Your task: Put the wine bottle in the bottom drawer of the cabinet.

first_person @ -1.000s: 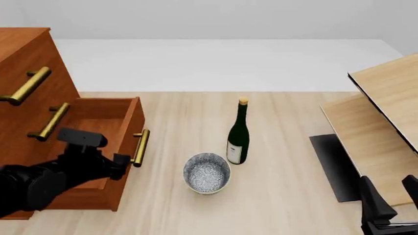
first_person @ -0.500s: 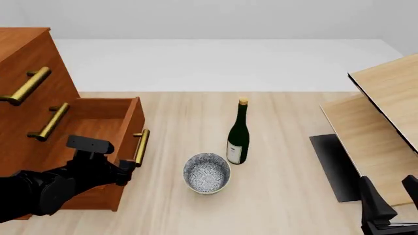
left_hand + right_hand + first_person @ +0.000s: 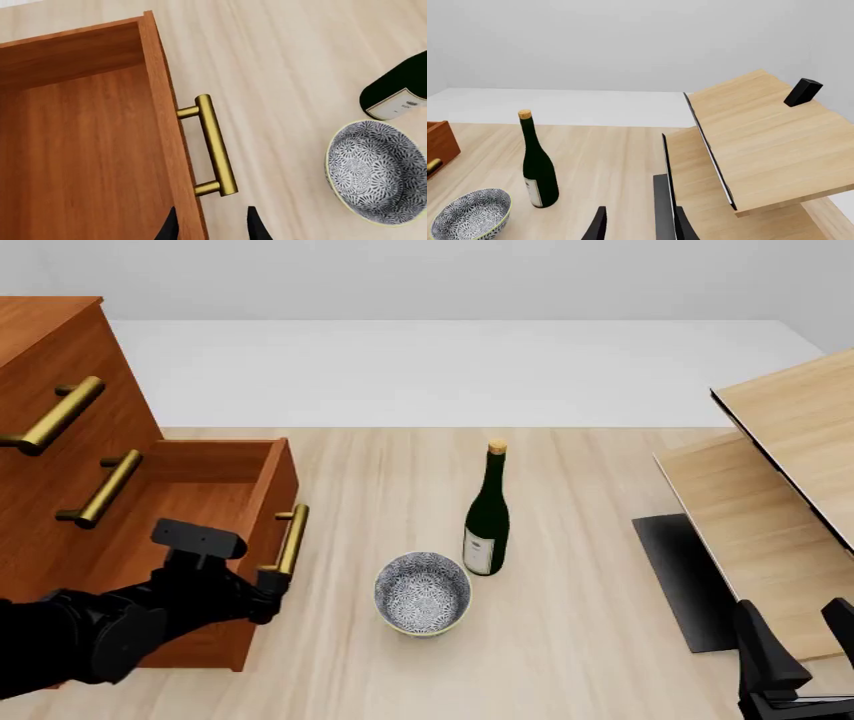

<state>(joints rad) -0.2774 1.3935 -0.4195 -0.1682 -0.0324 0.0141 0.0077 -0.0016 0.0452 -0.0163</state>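
Observation:
The wine bottle [image 3: 487, 525] stands upright on the table, dark green with a gold cap and a white label; it also shows in the right wrist view [image 3: 537, 167]. The cabinet [image 3: 54, 370] stands at the left with its bottom drawer [image 3: 200, 490] pulled open and empty inside [image 3: 80, 150]. My left gripper [image 3: 267, 590] is open and empty, just short of the near end of the drawer's brass handle [image 3: 215, 145], its fingertips [image 3: 253, 227] either side of the drawer front. My right gripper [image 3: 637, 227] is open and empty, low at the front right [image 3: 790, 615], far from the bottle.
A patterned bowl [image 3: 423, 592] sits just in front of the bottle and right of the drawer handle. Pale light-wood furniture [image 3: 787, 450] with a dark panel [image 3: 681, 575] fills the right side. A small black block [image 3: 802, 92] sits on its top.
My left gripper has moved right, closer to the drawer handle. The drawer stays open. The right arm, bottle and bowl have not moved.

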